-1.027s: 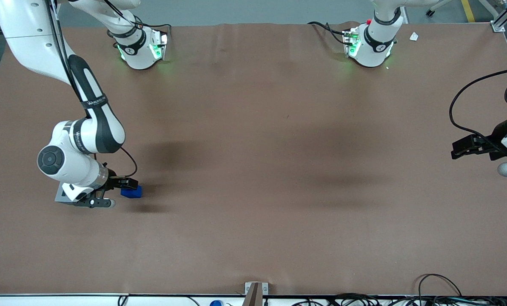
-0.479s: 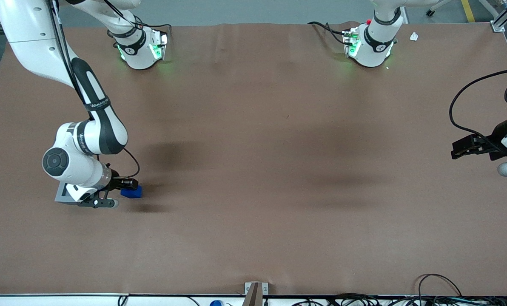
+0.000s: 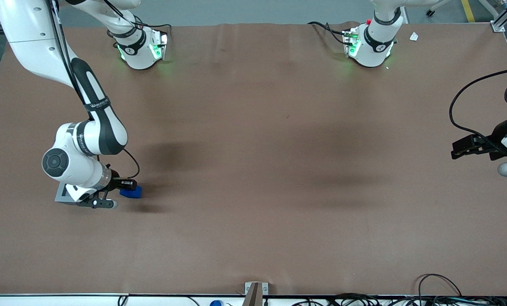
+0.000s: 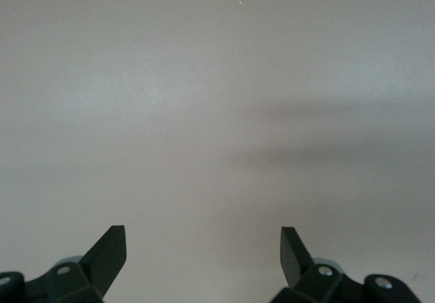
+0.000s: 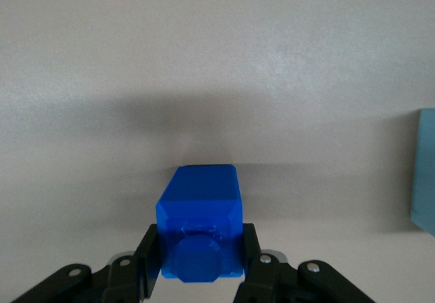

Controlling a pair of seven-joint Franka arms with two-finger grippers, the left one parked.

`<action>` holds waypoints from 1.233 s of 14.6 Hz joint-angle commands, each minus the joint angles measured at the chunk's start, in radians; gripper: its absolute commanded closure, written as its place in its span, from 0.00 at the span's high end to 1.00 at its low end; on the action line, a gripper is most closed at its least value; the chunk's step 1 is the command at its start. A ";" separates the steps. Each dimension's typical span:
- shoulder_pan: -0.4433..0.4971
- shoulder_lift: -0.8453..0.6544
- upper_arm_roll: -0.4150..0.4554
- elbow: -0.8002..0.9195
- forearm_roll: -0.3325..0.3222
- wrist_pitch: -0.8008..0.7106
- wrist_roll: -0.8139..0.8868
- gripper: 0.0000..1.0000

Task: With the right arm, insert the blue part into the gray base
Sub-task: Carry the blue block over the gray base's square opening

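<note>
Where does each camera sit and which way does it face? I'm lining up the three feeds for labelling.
Front view: high, looking down the table at both arm bases; the right arm shows, its gripper low at the blue part, with the gray base beside.
Right wrist view: on the working arm, looking past its fingers, shut on the blue part.
Left wrist view: on the parked arm, facing bare table past its own fingers.
Shared: front and right wrist views both show the blue part.

Robot lab: bolted arm bases (image 3: 139, 50), brown-covered table (image 3: 279, 170), loose cables (image 3: 440, 293).
</note>
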 commanded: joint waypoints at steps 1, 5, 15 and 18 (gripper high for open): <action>-0.036 -0.023 -0.004 0.126 -0.019 -0.194 -0.010 0.00; -0.130 -0.031 -0.002 0.203 -0.027 -0.302 -0.131 0.00; -0.267 -0.038 -0.004 0.226 -0.025 -0.339 -0.314 0.00; -0.279 -0.037 -0.002 0.226 -0.025 -0.339 -0.329 0.00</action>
